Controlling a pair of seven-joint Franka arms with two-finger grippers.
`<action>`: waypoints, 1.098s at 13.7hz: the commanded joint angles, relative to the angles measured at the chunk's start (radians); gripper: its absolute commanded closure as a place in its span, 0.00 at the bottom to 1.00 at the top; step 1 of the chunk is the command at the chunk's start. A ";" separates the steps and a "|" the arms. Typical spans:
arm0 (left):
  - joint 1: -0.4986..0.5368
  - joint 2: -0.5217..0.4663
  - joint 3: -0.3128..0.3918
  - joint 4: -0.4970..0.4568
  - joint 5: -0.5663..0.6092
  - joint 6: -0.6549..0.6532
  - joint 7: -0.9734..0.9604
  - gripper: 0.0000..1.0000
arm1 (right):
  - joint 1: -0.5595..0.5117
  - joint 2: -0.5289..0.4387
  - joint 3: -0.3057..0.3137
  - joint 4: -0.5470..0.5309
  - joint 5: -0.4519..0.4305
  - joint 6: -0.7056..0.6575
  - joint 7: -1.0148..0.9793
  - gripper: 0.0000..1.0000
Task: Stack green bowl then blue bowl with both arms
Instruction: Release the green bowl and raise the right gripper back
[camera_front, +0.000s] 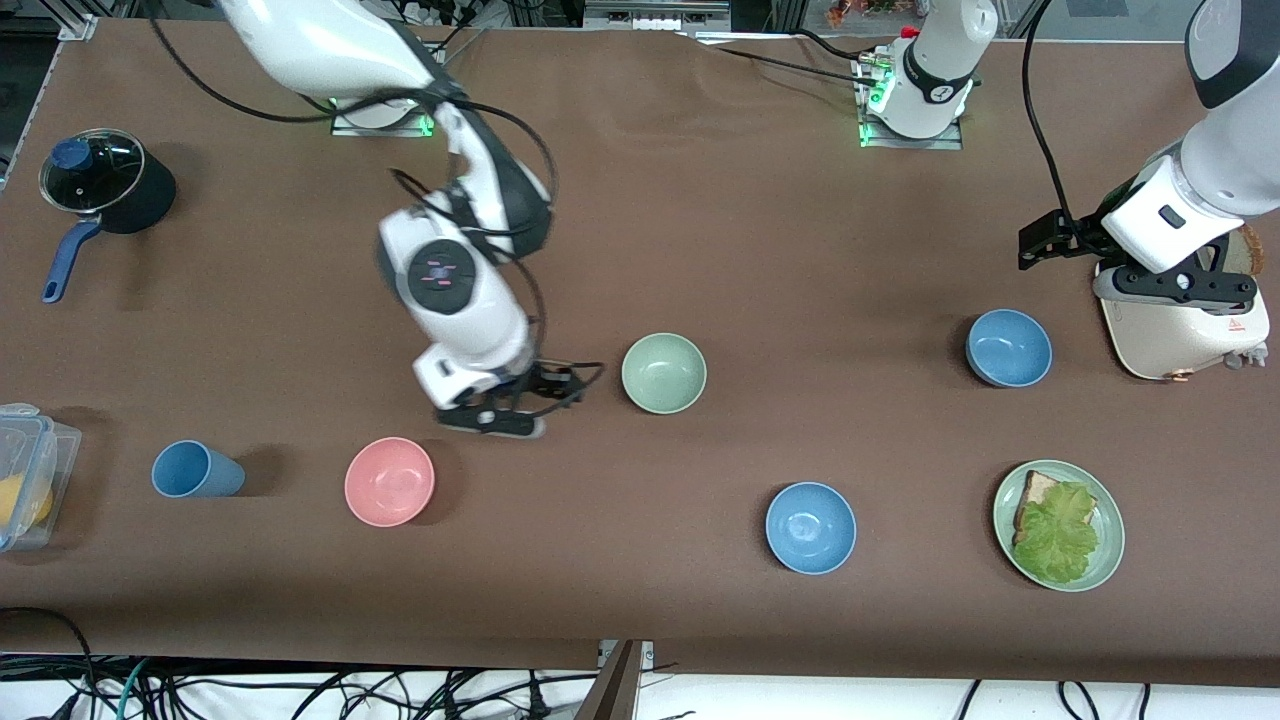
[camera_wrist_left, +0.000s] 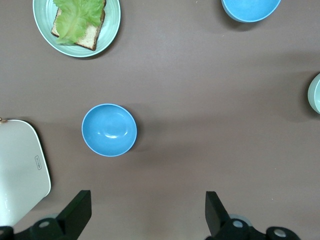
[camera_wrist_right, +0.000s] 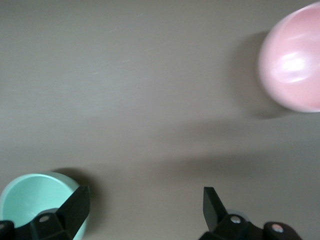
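Front view from across my table: the right gripper (camera_front: 500, 410) hangs low over the bare brown table (camera_front: 700, 230), between the pink bowl (camera_front: 389, 481) and the green bowl (camera_front: 664, 373), its fingers spread wide and holding nothing. It is moving fast, and the green bowl sits just beside the tool toward the left arm's end of the table, and the right wrist view has the bowl's rim showing past one open finger (camera_wrist_right: 75, 207).

The left gripper (camera_front: 1180, 285) waits over the white toaster (camera_front: 1185, 335) at its own end of the table, fingers likewise apart (its wrist camera looks straight down on them). That post makes sense to me: two blue bowls lie within its reach. One blue bowl (camera_front: 1009, 347) rests just beside the toaster; the other bowl of blue (camera_front: 811, 527) lies nearer the front camera, beside the green plate (camera_front: 1110, 560) of bread and lettuce. From here I cannot say for certain which of the two is the stacking piece.

Nothing is stacked yet; every bowl stands apart, upright, mouth up. A blue cup (camera_front: 195, 469) and a lidded saucepan (camera_front: 105, 185) sit well clear at the right arm's end.
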 joint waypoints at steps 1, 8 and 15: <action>-0.001 0.013 0.001 0.030 -0.015 -0.024 -0.019 0.00 | -0.100 -0.151 0.013 -0.077 0.052 -0.114 -0.153 0.00; -0.001 0.016 0.001 0.031 -0.015 -0.024 -0.019 0.00 | -0.208 -0.506 -0.036 -0.317 0.080 -0.290 -0.298 0.00; 0.006 0.016 0.001 0.031 -0.015 -0.025 -0.017 0.00 | -0.277 -0.545 -0.075 -0.283 0.117 -0.384 -0.460 0.00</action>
